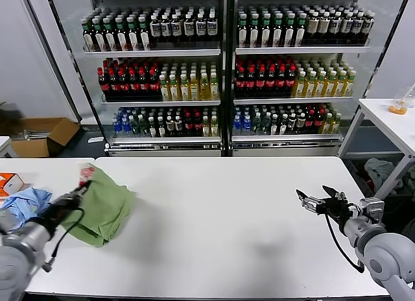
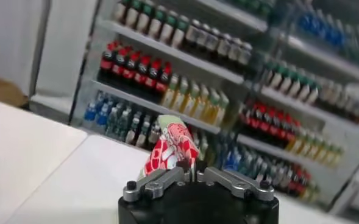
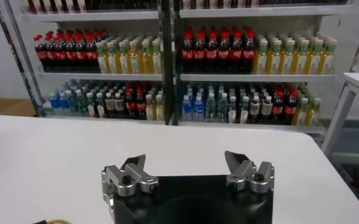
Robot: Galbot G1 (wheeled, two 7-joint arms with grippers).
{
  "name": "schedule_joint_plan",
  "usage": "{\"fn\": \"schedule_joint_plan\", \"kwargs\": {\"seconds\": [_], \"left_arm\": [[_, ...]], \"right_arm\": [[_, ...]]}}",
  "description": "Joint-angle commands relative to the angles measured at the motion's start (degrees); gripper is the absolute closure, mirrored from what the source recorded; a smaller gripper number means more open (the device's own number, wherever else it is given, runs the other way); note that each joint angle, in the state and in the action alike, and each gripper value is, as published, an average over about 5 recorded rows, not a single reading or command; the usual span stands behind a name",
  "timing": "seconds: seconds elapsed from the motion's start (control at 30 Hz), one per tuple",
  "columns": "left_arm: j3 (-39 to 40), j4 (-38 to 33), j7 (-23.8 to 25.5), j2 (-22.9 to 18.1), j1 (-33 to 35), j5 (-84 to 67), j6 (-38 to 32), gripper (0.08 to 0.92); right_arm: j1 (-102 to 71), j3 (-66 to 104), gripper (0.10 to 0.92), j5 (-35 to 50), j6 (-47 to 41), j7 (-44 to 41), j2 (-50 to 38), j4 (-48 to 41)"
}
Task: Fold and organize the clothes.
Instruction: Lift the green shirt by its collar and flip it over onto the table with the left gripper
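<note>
The light green shirt [image 1: 104, 207] hangs from my left gripper over the left end of the white table [image 1: 220, 223]. My left gripper [image 1: 83, 186] is shut on a fold of it at its upper left edge. In the left wrist view the pinched cloth with its pink-red and white print [image 2: 170, 149] stands up between the closed jaws of that gripper [image 2: 190, 176]. My right gripper [image 1: 313, 200] hovers open and empty over the table's right end, far from the shirt. In the right wrist view its fingers [image 3: 133, 167] stand wide apart over bare table.
A light blue garment [image 1: 23, 204] lies left of the shirt, beside an orange box [image 1: 9, 183]. Drink coolers [image 1: 220, 74] full of bottles stand behind the table. A second white table [image 1: 389, 119] is at the far right. A cardboard box [image 1: 42, 135] sits on the floor at left.
</note>
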Motion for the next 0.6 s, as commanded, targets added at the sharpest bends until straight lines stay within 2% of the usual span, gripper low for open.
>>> {"fn": "schedule_joint_plan", "kwargs": {"seconds": [0.03, 0.23, 0.47, 0.6], "left_arm": [[32.42, -3.09, -5.54, -8.46, -7.06, 24.34, 0.16, 0.893], [41.92, -0.95, -10.88, -15.5, -10.01, 18.79, 0.17, 0.893], [45.65, 10.13, -13.55, -22.97, -17.46, 9.74, -0.14, 0.893], [47.29, 15.06, -13.26, -26.35, -21.24, 5.99, -1.54, 0.893]], "right_arm": [[-0.42, 0.3, 0.203, -0.65, 0.12, -0.08, -0.13, 0.22], [0.18, 0.32, 0.203, -1.48, 0.15, 0.02, 0.33, 0.51], [0.47, 0.36, 0.203, -2.46, 0.09, -0.05, 1.29, 0.34], [0.32, 0.38, 0.203, -3.06, 0.07, -0.12, 1.83, 0.2]]}}
